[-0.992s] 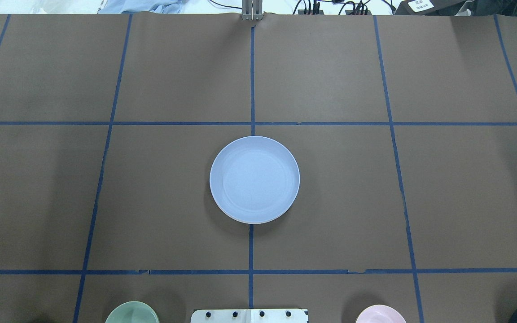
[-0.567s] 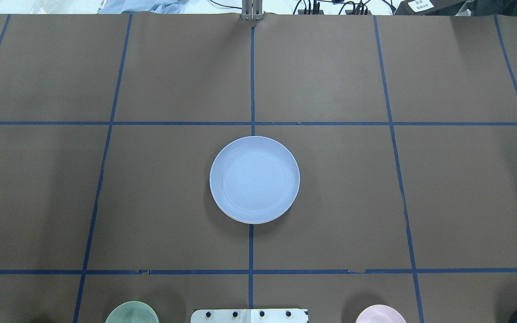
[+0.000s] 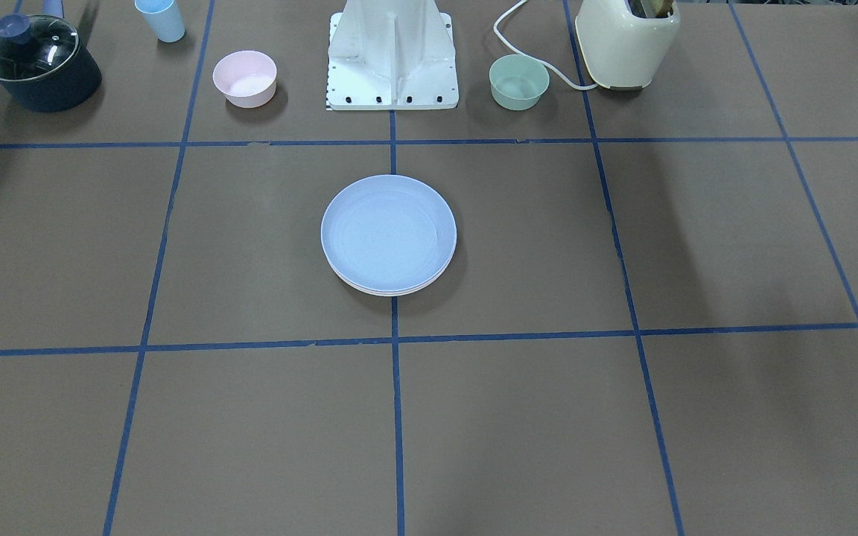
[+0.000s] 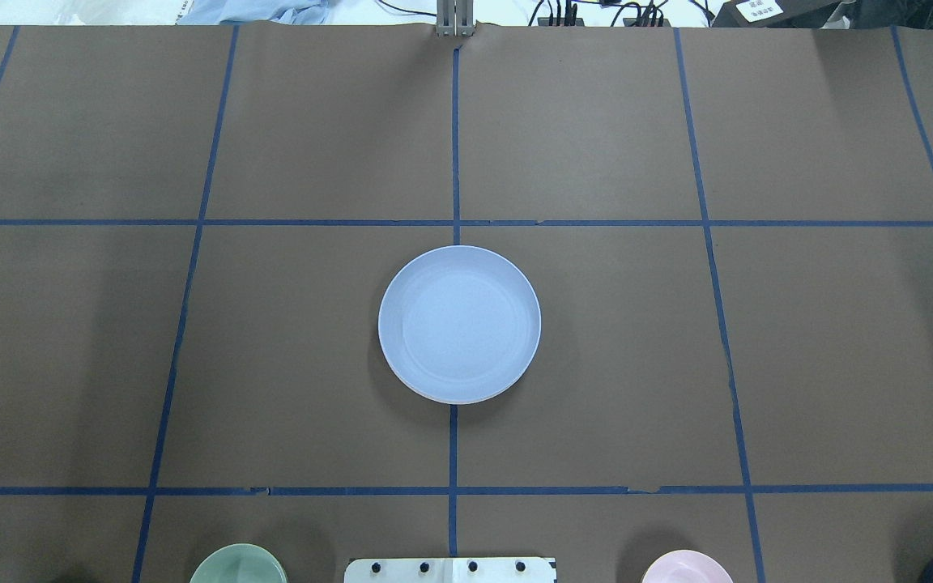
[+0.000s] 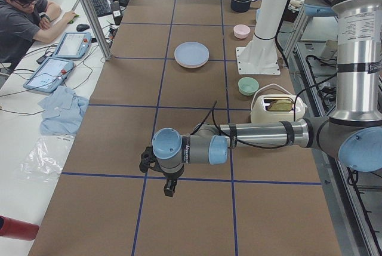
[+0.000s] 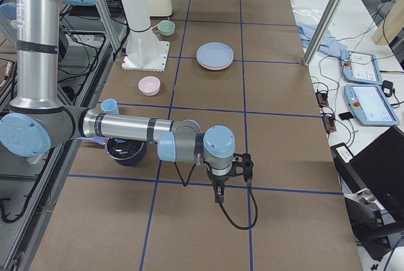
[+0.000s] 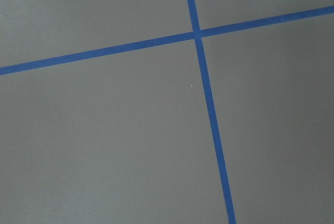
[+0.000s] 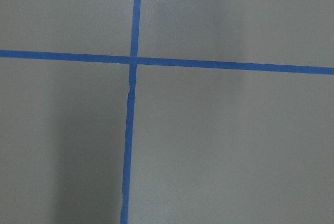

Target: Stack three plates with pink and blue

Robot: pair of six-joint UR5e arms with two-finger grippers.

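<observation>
The light blue plate [image 4: 458, 324] lies on top of a stack at the table's middle, also in the front view [image 3: 388, 232]. A thin pale pink rim [image 3: 392, 292] shows under its near edge; the cream-white plate is hidden. My left gripper [image 5: 170, 187] shows only in the left side view, far from the stack, pointing down over the table. My right gripper [image 6: 218, 194] shows only in the right side view, also far from the stack. I cannot tell whether either is open or shut. Both wrist views show only brown table and blue tape lines.
Near the robot base [image 3: 392, 56] stand a small pink bowl [image 3: 244, 77], a small green bowl [image 3: 519, 81], a cream toaster [image 3: 626, 41], a lidded dark pot [image 3: 38, 63] and a blue cup [image 3: 161, 18]. An operator [image 5: 24, 17] sits at the far side.
</observation>
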